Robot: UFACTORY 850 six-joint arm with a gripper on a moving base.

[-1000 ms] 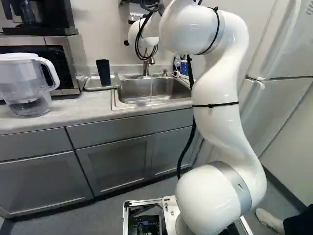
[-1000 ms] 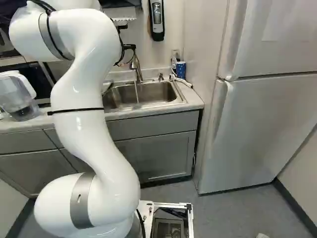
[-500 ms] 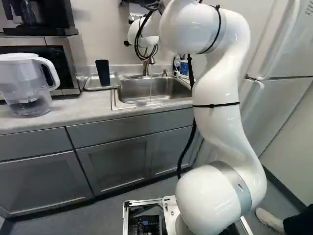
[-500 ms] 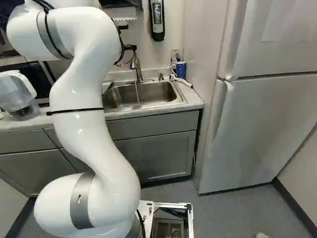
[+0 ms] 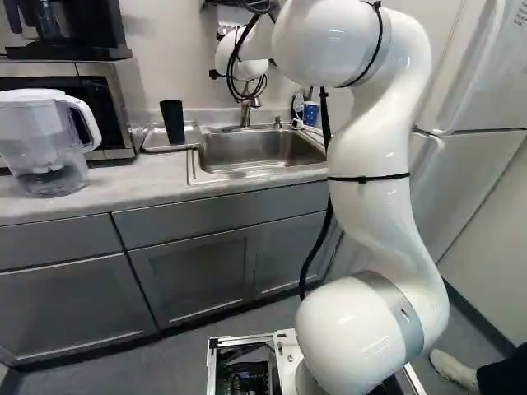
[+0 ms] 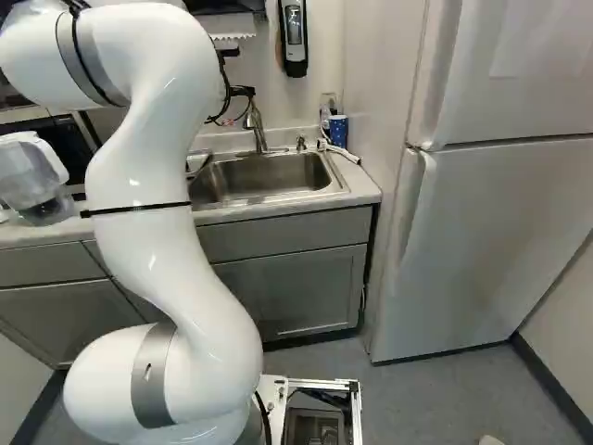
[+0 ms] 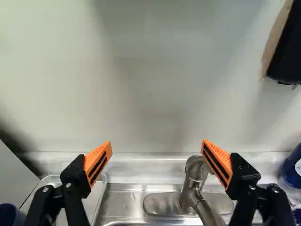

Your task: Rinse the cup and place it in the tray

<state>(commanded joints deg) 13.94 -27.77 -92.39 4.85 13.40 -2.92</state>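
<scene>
A black part of my gripper (image 6: pixel 243 90) shows above the faucet in the right base view; the fingertips are hidden there. In the wrist view the gripper (image 7: pixel 156 147) is open, its orange pads wide apart with nothing between them. The faucet (image 7: pixel 194 181) stands below and ahead, near one finger. The dark cup (image 5: pixel 173 122) stands in the metal tray (image 5: pixel 196 137) left of the sink (image 5: pixel 259 151), slightly tilted, away from the gripper. Only the cup's edge (image 7: pixel 8 214) shows in the wrist view. No water stream is visible at the faucet.
A water pitcher (image 5: pixel 43 140) stands on the counter, with a microwave (image 5: pixel 99 103) behind it. A blue patterned cup (image 6: pixel 338 130) sits right of the sink. A black dispenser (image 6: pixel 294 37) hangs on the wall, and a fridge (image 6: pixel 491 222) stands at the right.
The thin water stream seen under the faucet earlier is gone. My arm's upper part has shifted slightly, rightward in the left base view and leftward in the right one. The base has not moved.
</scene>
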